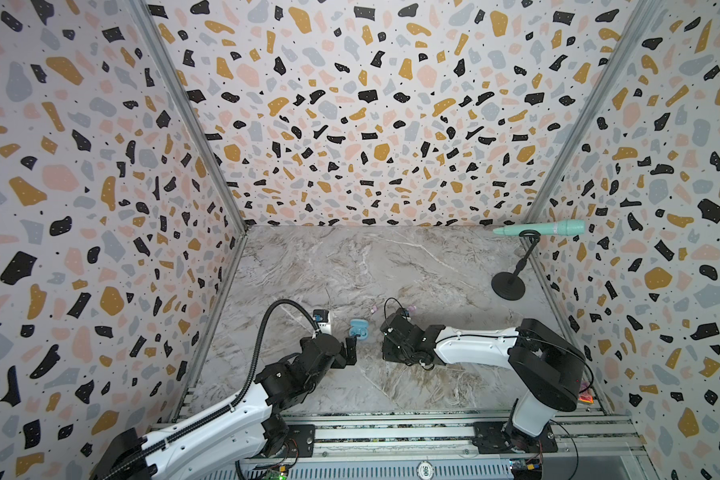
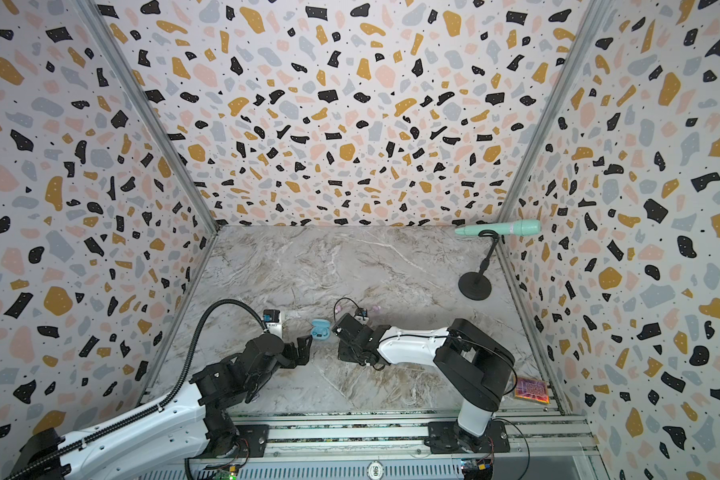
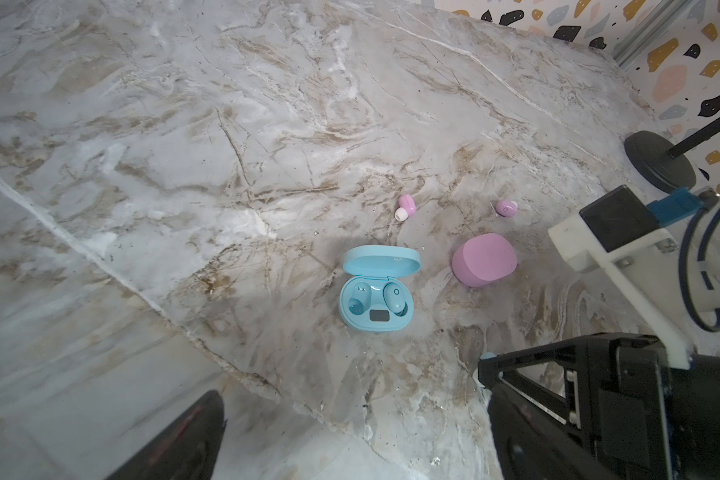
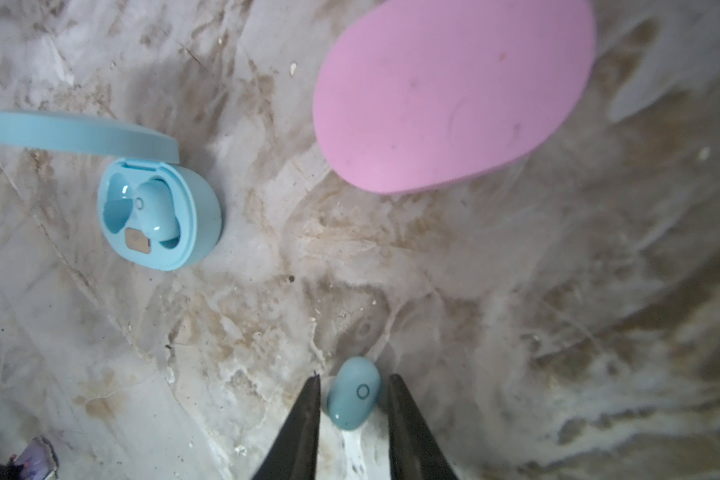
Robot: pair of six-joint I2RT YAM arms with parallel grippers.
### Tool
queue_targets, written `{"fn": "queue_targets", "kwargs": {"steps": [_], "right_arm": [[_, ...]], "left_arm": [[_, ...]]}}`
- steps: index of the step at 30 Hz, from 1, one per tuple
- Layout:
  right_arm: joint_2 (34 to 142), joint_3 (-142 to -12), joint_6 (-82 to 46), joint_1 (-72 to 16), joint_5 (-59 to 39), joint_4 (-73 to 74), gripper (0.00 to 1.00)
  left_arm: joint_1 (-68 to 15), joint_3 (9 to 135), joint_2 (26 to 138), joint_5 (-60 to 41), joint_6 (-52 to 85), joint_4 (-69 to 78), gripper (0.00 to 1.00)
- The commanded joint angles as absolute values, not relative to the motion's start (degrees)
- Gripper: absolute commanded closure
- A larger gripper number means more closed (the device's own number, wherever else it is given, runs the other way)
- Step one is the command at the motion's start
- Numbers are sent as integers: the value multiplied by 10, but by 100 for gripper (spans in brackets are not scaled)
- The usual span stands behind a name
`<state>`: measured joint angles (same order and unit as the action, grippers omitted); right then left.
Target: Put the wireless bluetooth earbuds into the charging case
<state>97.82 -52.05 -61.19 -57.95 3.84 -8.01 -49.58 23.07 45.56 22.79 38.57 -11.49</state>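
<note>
**On the marble counter, the second blue earbud waits between the tines**

Terrazzo-print walls [image 1: 350,124] box in a veined marble counter [image 1: 350,266]. The blue case [image 1: 357,328] lies near the middle with its lid thrown back. One seated blue earbud [image 4: 154,212] fills a socket, and the empty socket [image 4: 115,199] beside it shows bare.

In a top view the right claw [image 4: 355,376] hangs at about 3 o'clock from that case. Its wrist view shows the jaws narrow, standing either side of the loose blue earbud [image 4: 354,392]. A sliver of counter shows on each flank, so I judge nothing is gripped yet. The left claw [image 1: 351,347] waits at 7 to 8 o'clock from the case, spread wide and empty.

Two pink earbuds [image 3: 406,206] [image 3: 506,208] lie on the stone, at about 1 and 2 o'clock from the blue case in a top view. The pink case [image 3: 485,259] is closed, just beside the blue one.

The step in hand looks like the pickup of the second blue bud. Next the jaws must pinch the glossy shell squarely, since it may well squirt out sideways. The bud then has to be lifted, carried toward 9 o'clock and turned to match the empty socket. The pink case will need opening afterwards.
</note>
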Motion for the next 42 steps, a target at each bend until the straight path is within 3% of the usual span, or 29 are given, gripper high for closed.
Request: {"fn": "queue_targets", "kwargs": {"steps": [1,42], "right_arm": [[984,-523,-607,-576,42,-91,71],[996,-522,-617,-559,24,-97,72]], "left_arm": [[-498,227,450,228,380,-99,0],[-498,219,462,216,387,-79,0]]}}
